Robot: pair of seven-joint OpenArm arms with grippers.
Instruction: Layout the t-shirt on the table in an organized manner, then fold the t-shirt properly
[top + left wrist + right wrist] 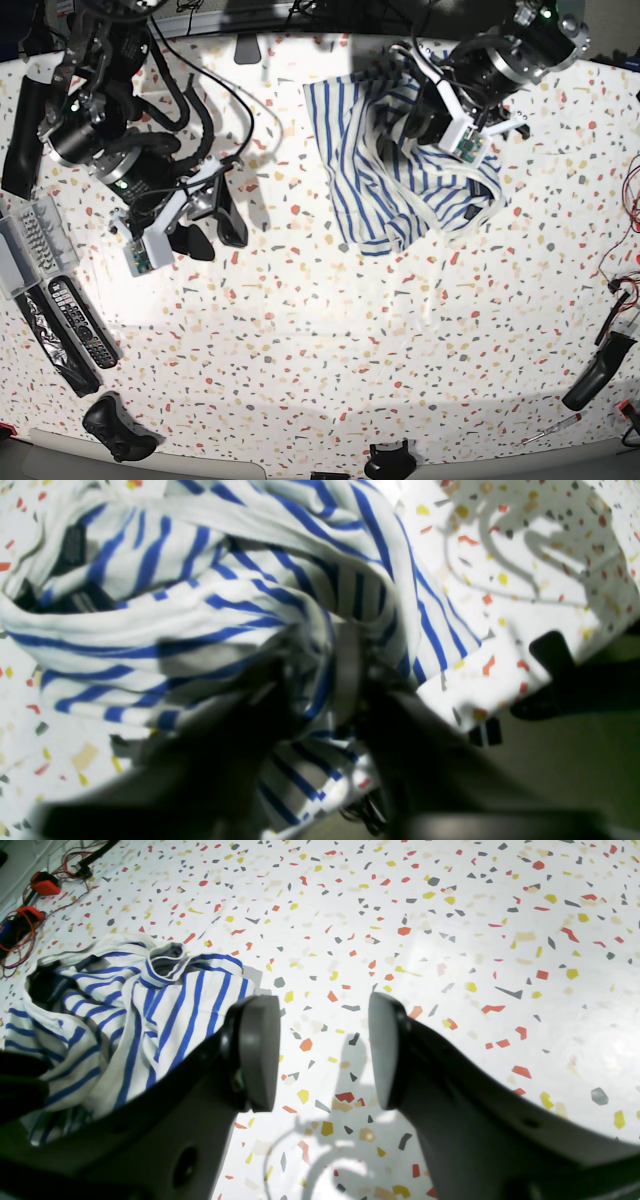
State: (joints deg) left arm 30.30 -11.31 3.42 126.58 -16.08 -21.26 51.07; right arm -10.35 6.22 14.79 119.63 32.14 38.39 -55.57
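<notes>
1. T-shirt (400, 175) lay bunched and rumpled at about 1 o'clock on the table (330, 340) in the base view, striped cloth spread down toward centre.
2. Left gripper (320, 690) sat clamped tight on a fold of the t-shirt (200, 605), dark fingers (240, 740) pinching blue-striped cloth between them; blurred at close range.
3. Same gripper (415, 120) seen from the base at 1 o'clock, pressed into the upper part of the heap.
4. Dark neck label (72, 547) visible at 10 o'clock in the left wrist view, inside the collar opening.
5. Right gripper (324, 1050) hung wide apart and held nothing, grey pads (257, 1050) facing across bare table (450, 940).
6. Same gripper (205, 215) at 9 o'clock in the base view, well apart from the shirt.
7. T-shirt (125, 1015) lay at 9 o'clock in the right wrist view, beside but not touching the fingers.
8. Red clips and wires (30, 905) lay at 10 o'clock beyond the cloth.
</notes>
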